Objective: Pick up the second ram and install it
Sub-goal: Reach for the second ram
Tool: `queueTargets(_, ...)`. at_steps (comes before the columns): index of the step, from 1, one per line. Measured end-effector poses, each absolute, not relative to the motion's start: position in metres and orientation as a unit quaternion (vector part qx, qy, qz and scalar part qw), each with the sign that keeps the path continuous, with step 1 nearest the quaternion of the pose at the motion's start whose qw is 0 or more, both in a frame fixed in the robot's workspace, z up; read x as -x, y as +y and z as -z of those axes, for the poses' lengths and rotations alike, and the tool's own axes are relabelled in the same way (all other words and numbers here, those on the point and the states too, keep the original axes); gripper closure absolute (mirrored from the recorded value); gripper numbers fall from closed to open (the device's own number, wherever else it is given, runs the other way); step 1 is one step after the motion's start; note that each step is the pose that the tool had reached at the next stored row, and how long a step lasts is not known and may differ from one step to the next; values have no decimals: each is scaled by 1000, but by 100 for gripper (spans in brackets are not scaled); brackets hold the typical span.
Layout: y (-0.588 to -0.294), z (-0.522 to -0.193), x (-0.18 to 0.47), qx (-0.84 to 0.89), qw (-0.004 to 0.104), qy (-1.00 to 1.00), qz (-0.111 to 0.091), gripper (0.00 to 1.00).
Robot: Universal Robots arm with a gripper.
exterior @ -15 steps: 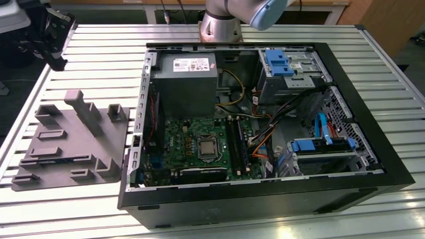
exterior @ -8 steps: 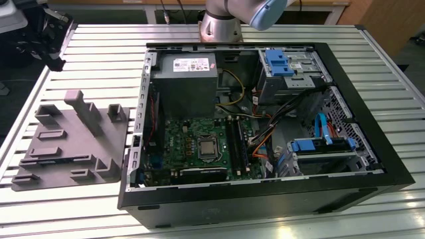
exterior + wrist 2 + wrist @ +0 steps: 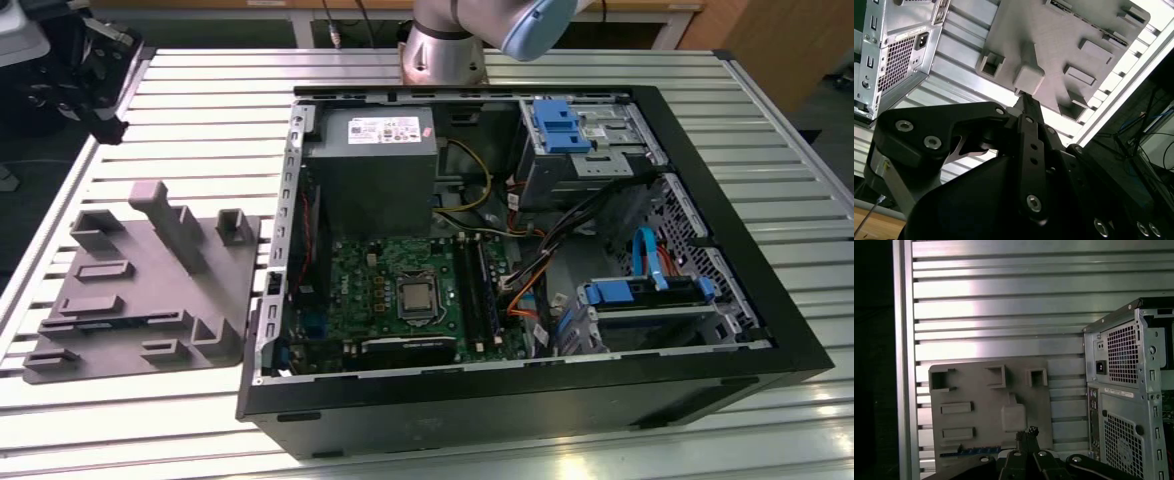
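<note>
One gripper (image 3: 1027,432), fingertips together, nothing clamped between them. It hangs well above the grey holder tray (image 3: 979,390), over the tray's raised block (image 3: 1013,417). Second ram (image 3: 971,451) sits in a long slot near one edge of the tray, untouched, not far from the point under the gripper. Tray rests on the slatted desk (image 3: 1004,305). Open computer case (image 3: 534,410) stands just beside the tray, on the exterior view's right of it. Motherboard (image 3: 387,290) lies inside the case, well apart from the tray. Judgement: pick-up not yet made; grasp, carry and seating in a slot are all left. Cannot tell whether a first stick is already seated.
</note>
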State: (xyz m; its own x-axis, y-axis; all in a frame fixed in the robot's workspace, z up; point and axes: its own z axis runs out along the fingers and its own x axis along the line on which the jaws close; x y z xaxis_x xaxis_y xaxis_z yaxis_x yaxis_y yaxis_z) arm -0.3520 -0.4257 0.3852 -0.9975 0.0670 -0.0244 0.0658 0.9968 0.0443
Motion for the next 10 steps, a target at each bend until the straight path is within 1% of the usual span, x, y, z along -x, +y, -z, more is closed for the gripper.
queueTargets(10, -426, -385, 355, -33, 13, 999, -22, 89)
